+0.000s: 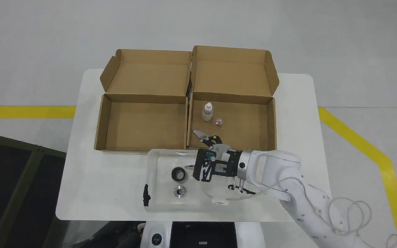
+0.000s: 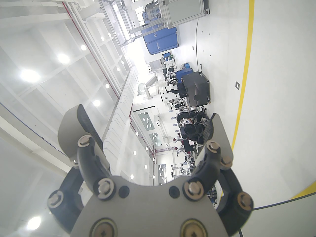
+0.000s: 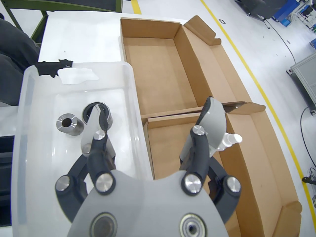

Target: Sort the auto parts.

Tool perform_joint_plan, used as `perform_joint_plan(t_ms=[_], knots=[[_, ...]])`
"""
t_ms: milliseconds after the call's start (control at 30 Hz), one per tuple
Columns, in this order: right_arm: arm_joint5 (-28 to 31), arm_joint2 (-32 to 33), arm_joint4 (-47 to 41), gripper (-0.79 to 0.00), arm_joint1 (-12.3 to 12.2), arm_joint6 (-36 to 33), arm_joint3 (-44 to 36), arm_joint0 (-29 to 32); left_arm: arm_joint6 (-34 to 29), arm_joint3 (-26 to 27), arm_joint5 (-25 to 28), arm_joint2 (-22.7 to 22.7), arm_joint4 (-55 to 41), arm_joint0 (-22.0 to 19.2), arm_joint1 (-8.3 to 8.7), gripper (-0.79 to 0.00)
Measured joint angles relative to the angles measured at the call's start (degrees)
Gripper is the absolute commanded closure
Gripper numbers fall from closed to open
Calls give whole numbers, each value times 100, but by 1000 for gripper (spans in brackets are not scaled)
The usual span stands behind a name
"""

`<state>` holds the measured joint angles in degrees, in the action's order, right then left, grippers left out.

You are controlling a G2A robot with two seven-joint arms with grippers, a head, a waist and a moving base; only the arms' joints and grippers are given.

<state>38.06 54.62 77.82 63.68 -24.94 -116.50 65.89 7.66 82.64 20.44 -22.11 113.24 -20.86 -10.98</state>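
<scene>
2 metal parts lie on the floor of the clear plastic bin: a short silver steel cylinder with a bored hole and, near it but apart, a dark ring-shaped bearing. Both stand on their flat ends, holes upward.

The right gripper hangs above the bin wall that meets the boxes, 1 finger over the bin and the other over the cardboard. Its jaws are spread wide and it has hold of nothing, so the step in hand looks like fetching the next part.

To do that well, I would bring the claw back over the bin and centre it on 1 part only. It should go down straight, with a finger on each side of the round wall, and close before lifting. The bearing sits closer to the claw and would be the easier first pick. Smooth round steel may slip or roll, so a square, low grip matters, and the lift must clear the bin rim.

Behind the bin stand 2 open brown cardboard boxes. The left box holds nothing. The right box holds a small white plastic bottle and a tiny pinkish piece, too small to identify.

The left gripper points away from the white table, its jaws wide apart and empty.
</scene>
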Motion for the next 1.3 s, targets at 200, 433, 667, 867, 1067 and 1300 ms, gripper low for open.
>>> perform_joint_plan(t_ms=[200, 433, 667, 867, 1067, 1300], knots=[[47, -426, 159, -622, 76, 28, 161, -126, 0, 0, 0, 0, 0, 0, 0, -785], [37, -920, 295, -579, 177, 49, 431, -206, 0, 0, 0, 0, 0, 0, 0, -785], [-4, -1231, 409, -616, 260, 43, 709, -265, 0, 0, 0, 0, 0, 0, 0, -785], [-86, -1362, 429, -594, 321, 39, 990, -319, 0, 0, 0, 0, 0, 0, 0, -785], [-163, -1397, 413, -579, 368, 81, 1219, -379, 0, 0, 0, 0, 0, 0, 0, -785], [-236, -1473, 517, -594, 424, 59, 1480, -450, 0, 0, 0, 0, 0, 0, 0, -785]])
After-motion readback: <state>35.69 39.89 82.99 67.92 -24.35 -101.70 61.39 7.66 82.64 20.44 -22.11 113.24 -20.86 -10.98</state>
